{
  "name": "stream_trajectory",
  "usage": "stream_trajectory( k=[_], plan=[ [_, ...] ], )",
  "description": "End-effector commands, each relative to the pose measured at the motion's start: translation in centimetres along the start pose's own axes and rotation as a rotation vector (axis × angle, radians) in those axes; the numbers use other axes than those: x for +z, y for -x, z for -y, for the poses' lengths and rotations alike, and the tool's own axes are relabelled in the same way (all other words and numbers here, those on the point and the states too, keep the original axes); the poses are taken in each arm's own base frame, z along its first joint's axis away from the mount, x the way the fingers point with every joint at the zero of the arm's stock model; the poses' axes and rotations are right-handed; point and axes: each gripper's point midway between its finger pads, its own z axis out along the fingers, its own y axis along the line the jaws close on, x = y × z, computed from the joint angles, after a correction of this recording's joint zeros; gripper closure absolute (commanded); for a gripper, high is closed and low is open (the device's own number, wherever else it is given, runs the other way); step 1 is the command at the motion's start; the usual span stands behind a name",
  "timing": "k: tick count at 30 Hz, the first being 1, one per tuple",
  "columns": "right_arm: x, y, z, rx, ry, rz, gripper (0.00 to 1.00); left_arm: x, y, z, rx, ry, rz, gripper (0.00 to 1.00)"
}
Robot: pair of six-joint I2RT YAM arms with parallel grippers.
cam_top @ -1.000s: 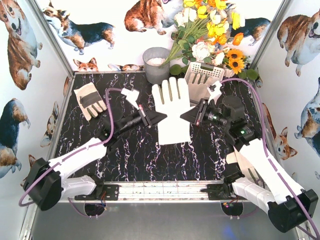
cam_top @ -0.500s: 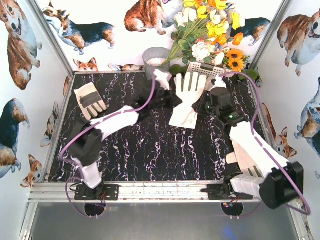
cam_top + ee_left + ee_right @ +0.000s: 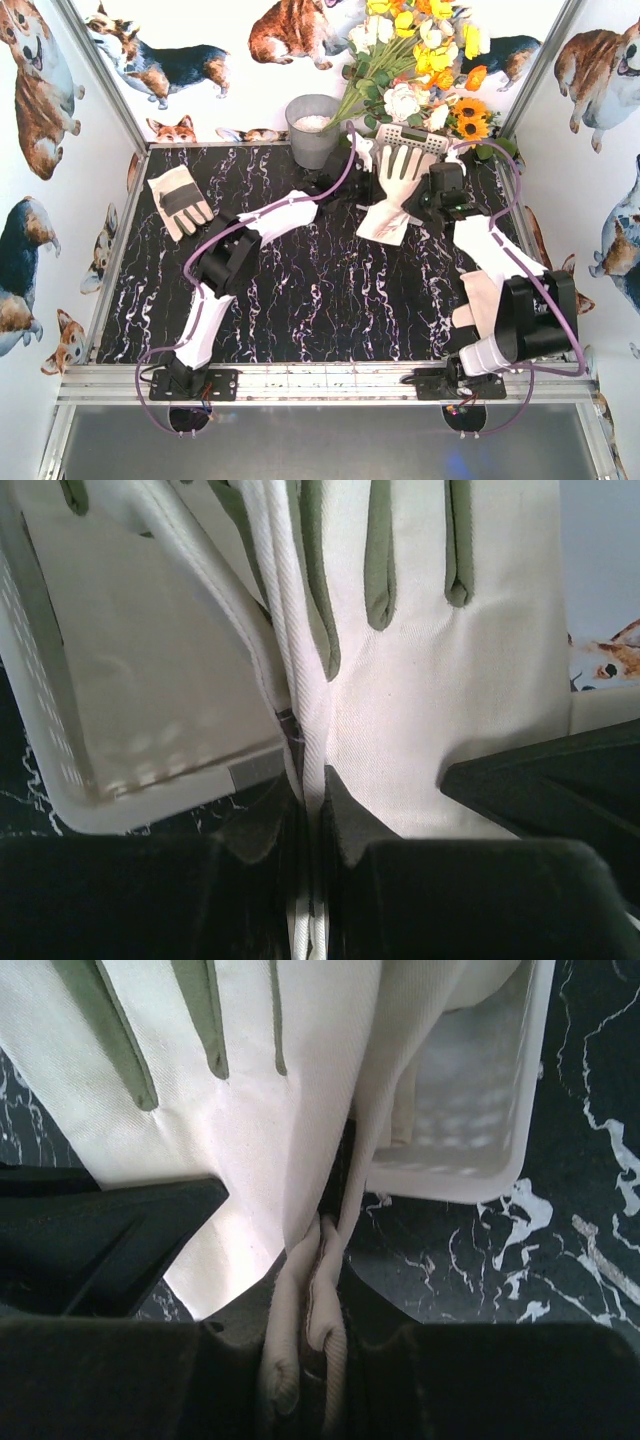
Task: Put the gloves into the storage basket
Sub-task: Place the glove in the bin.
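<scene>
Holding: plain white glove [image 3: 393,190], stretched between both grippers.
Left fingers [image 3: 350,830]: all but closed, pinching a fold at one side edge of the glove.
Right fingers [image 3: 368,1308]: narrowly closed on the bunched opposite edge.
Storage basket [image 3: 412,140]: just beyond both fingertips, glove tips over its rim.
Dark-panelled glove [image 3: 178,200]: flat on the surface [image 3: 300,300], well left of the left fingers.

The glove [image 3: 440,680] is matt woven cloth; the basket [image 3: 150,690], smooth plastic.
</scene>
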Motion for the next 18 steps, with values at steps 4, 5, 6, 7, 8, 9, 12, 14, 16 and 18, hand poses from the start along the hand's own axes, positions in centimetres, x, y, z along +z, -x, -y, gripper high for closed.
stream_trajectory(
  k=[4,5,6,7,8,9,12,14,16,18],
  plan=[
    [1.3,5.6,-1.1,0.016,0.004,0.171,1.00,1.7,5.3,-3.7,0.030,0.011,0.145,1.00],
    [1.6,5.9,-1.0,0.021,-0.001,0.184,1.00,1.8,5.9,-4.0,0.025,0.005,0.160,1.00],
    [1.9,6.2,-0.9,0.027,-0.002,0.196,1.00,2.0,6.3,-4.2,0.020,-0.004,0.173,1.00],
    [2.2,6.5,-0.9,0.034,-0.003,0.207,1.00,2.2,6.7,-4.4,0.017,-0.014,0.190,1.00],
    [2.4,6.8,-0.9,0.042,-0.003,0.218,1.00,2.3,7.1,-4.5,0.014,-0.024,0.204,1.00],
    [2.7,7.1,-0.9,0.051,0.000,0.229,1.00,2.5,7.4,-4.6,0.012,-0.035,0.215,1.00],
    [3.3,8.0,-1.2,0.076,0.005,0.257,1.00,3.3,7.8,-5.1,-0.001,-0.059,0.223,0.98],
    [3.8,8.5,-1.2,0.090,0.008,0.277,1.00,3.7,7.8,-5.3,-0.005,-0.068,0.230,0.89],
    [4.2,9.1,-1.3,0.096,0.010,0.297,1.00,3.7,8.1,-5.5,-0.005,-0.073,0.243,0.77],
    [4.8,9.6,-1.3,0.094,0.011,0.311,1.00,3.6,8.4,-5.7,-0.003,-0.071,0.250,0.63]
  ],
)
